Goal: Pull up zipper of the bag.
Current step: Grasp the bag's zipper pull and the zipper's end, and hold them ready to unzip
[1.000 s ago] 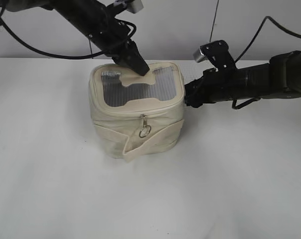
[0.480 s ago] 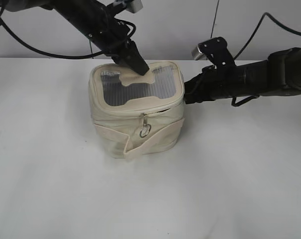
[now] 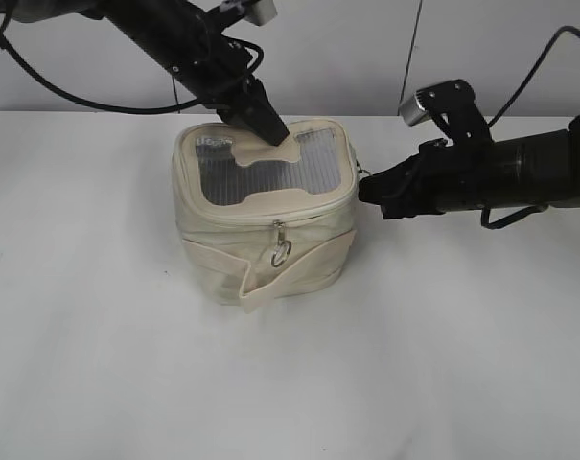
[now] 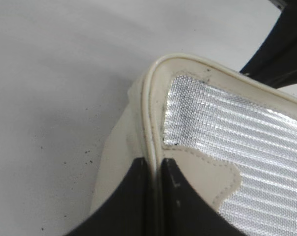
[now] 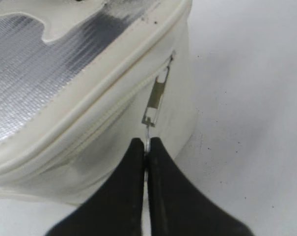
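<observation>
The cream boxy bag stands mid-table, its lid with grey mesh window facing up. My left gripper is shut on the lid's far rim; in the left wrist view the jaws pinch the rim piping of the bag. My right gripper is at the bag's right side, its jaws shut on the ring pull of a silver slider on the zipper. A second slider with its ring hangs at the front. The zipper track looks closed along the front.
The flat cream strap wraps the bag's side and sticks out at the front. The white table lies all round the bag. Black cables hang behind both arms.
My right arm has drawn back to the right with the ring pull. The gap in the zip at the bag's front right has closed. The left gripper has stayed put.
</observation>
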Motion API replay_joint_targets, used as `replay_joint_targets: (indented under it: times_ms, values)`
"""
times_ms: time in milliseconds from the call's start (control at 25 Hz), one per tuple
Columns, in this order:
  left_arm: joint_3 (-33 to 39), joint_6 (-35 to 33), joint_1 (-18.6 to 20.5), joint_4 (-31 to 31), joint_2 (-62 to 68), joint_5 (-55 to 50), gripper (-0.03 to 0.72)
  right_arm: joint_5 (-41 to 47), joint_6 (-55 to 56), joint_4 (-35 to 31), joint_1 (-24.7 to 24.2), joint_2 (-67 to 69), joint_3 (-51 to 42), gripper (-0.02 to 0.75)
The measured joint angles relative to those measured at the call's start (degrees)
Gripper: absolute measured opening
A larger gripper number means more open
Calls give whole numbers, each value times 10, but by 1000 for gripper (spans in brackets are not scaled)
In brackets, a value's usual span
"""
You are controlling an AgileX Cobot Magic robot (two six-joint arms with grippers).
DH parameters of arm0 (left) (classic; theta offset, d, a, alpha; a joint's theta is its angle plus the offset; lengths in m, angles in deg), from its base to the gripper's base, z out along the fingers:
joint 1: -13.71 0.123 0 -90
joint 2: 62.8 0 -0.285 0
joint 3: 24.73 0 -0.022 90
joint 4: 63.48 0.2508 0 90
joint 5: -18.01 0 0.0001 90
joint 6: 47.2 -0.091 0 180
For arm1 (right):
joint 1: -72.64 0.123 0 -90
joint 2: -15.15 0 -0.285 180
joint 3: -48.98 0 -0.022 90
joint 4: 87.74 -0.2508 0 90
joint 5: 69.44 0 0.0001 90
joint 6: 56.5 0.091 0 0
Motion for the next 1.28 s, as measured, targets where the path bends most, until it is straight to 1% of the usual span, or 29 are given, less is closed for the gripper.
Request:
replay_joint_targets:
  times_ms: [440, 560, 720, 800, 880, 1040, 1120, 1280]
  values:
    - [0, 2, 0, 0, 0, 1, 48, -6, 15, -1, 0, -93, -105, 8]
    - [0, 8, 0, 0, 0, 1, 48, 13, 28, -1, 0, -106, -129, 8]
    - [0, 20, 0, 0, 0, 5, 48, 54, 57, 18, 0, -121, -152, 8]
    - [0, 27, 0, 0, 0, 7, 48, 72, 67, 24, 8, -124, -155, 8]
    - [0, 32, -1, 0, 0, 9, 48, 74, 71, 24, 28, -125, -155, 8]
    - [0, 37, -1, -2, 0, 8, 48, 52, 74, 7, 103, -125, -149, 8]
    - [0, 37, -1, -6, 0, 8, 48, 27, 76, -5, 146, -120, -127, 8]
    - [1, 37, -4, -9, 0, 3, 48, -7, 82, -8, 210, -93, -74, 8]
